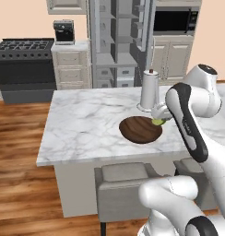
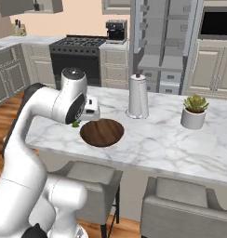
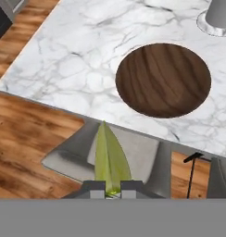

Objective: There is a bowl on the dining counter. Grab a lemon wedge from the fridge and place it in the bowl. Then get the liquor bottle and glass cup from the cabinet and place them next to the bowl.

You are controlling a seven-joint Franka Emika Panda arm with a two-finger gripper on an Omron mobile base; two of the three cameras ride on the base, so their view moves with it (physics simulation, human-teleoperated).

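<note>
**Nearly there: lemon wedge carried to the bowl**

Left base view: the hand (image 1: 160, 119) hangs at the near-right rim of the bowl (image 1: 140, 129) on the desk (image 1: 82, 124), pinching the lemon wedge (image 1: 158, 122).

Right base view: a green sliver of the wedge shows at the bowl's left edge, just beside it; the fridge (image 2: 164, 42) stands open behind.

Hand view: fingers pressed on the wedge, which hangs over a stool (image 3: 78, 152), short of the bowl. Next, I judge, move forward over the bowl, then release.
</note>
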